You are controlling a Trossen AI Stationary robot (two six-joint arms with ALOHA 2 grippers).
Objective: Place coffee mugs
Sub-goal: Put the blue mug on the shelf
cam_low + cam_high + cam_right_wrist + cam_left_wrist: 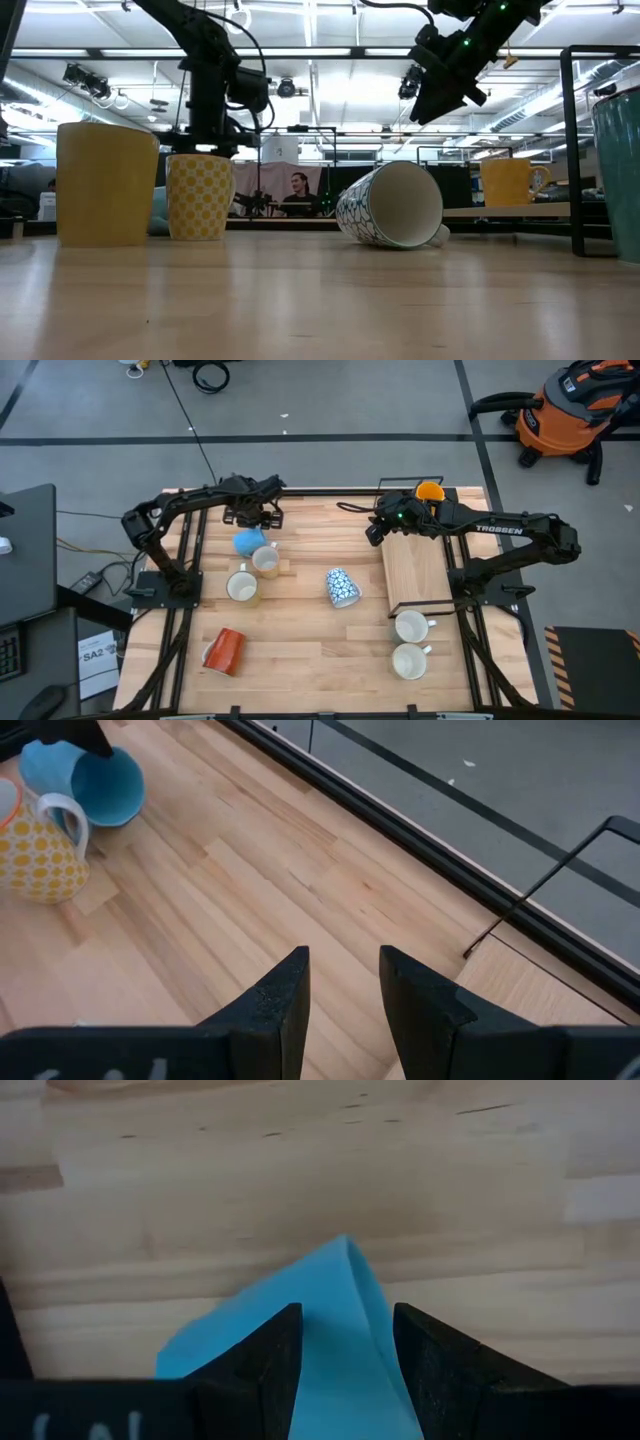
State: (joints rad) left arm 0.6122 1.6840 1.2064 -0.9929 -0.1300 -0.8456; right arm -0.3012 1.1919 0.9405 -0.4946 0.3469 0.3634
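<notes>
My left gripper (254, 520) is open at the light blue mug (247, 543) at the table's far left; the mug shows tilted, mouth sideways (98, 782). Beside it stand a yellow-dotted mug (266, 561) and a plain yellow mug (242, 586). The blue-and-white patterned mug (341, 587) lies on its side mid-table. The red-orange mug (225, 651) lies on its side near the front left. Two mugs with white insides (411, 627) stand upright at the near right. An orange-yellow mug (430, 491) sits at the wooden rack's far end. My right gripper (374, 531) hovers open and empty above the table. My left gripper has the light blue mug's wall at the rim (352, 1295) between its two fingers, coming from above and the far side. One finger (262, 1360) lies on the broad outer face, the other on the far side of the rim edge. The mug is tilted.
A wooden board in a black wire frame (415, 575) takes up part of the table's right half. Bare wood lies between the patterned mug and the near edge. A monitor stands left of the table, a vacuum cleaner (570, 415) on the floor beyond. A person (300, 192) shows far behind.
</notes>
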